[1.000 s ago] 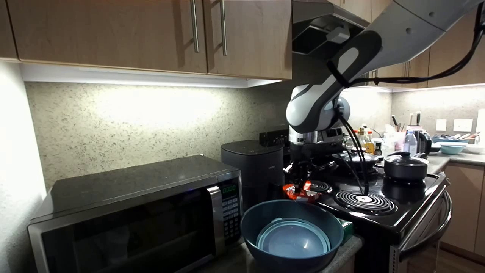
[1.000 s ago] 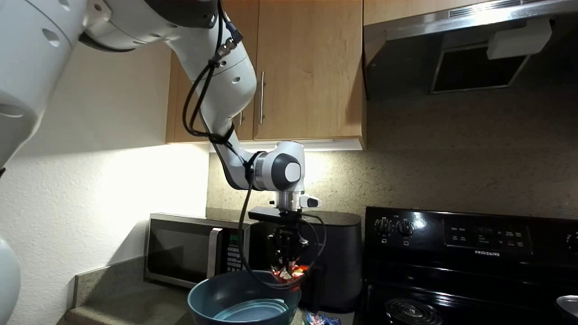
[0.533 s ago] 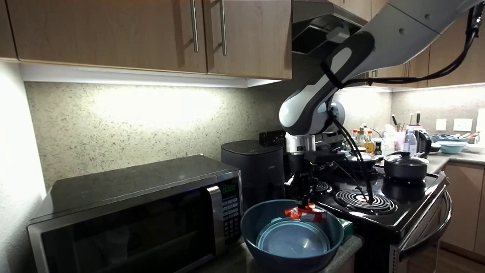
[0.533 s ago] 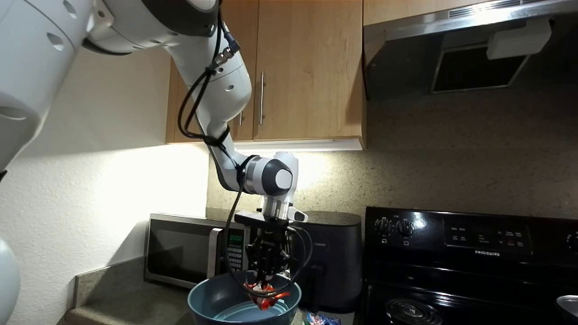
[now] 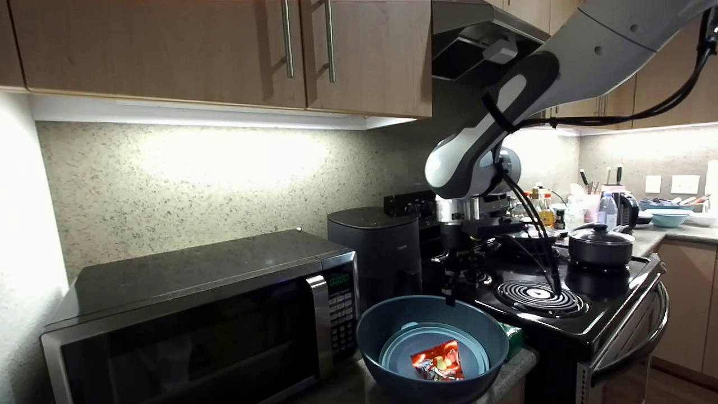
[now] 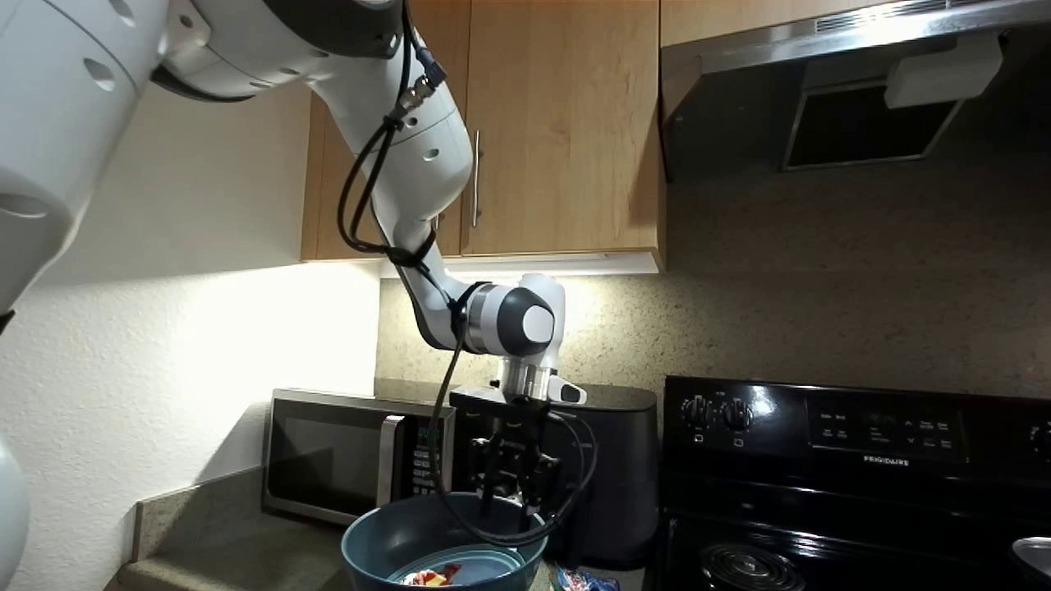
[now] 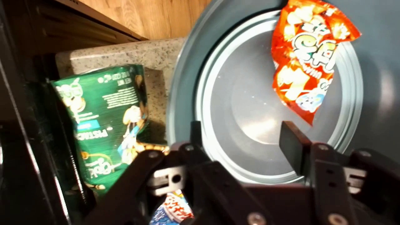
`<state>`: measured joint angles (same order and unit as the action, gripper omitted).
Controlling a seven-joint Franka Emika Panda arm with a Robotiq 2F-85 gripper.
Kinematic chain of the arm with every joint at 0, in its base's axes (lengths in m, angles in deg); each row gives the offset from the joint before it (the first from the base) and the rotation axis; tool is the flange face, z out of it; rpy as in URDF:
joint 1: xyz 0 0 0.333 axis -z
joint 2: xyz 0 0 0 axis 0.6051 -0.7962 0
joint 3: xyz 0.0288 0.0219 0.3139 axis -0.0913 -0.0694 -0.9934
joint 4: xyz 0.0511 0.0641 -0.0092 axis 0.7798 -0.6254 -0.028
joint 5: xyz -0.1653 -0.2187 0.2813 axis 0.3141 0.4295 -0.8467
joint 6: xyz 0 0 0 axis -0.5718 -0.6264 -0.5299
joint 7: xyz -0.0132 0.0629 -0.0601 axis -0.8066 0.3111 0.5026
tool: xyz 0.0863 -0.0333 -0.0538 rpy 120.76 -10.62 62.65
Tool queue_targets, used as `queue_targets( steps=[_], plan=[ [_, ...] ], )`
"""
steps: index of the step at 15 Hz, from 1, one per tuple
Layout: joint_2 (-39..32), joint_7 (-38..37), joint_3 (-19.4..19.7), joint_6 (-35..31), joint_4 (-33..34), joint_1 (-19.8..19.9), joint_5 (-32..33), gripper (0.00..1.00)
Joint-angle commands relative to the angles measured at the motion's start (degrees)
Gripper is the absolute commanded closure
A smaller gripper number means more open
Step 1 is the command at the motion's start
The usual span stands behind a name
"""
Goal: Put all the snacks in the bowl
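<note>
Fallen from wide-parted, empty fingers (image 7: 295, 147), the crinkly red packet (image 5: 440, 361) is lying below in the round plastic bowl (image 5: 404, 314).

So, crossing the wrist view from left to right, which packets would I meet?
Green packet → blue packet, only partly in view → orange-red packet, lying in the blue bowl.

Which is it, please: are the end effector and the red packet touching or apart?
Apart: both exterior views show the end effector higher than the red packet, with the bowl showing between them.
</note>
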<state>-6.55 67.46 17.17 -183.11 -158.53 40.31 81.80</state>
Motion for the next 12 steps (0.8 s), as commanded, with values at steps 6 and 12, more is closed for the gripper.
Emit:
queue_targets(
  steps=[6,12],
  plan=[
    [3.5,-6.6,5.3,-6.7,-4.5,3.2,2.9,0.0],
    [-0.3,-6.9,6.5,-8.6,-4.3,5.3,1.7,0.0]
  ],
)
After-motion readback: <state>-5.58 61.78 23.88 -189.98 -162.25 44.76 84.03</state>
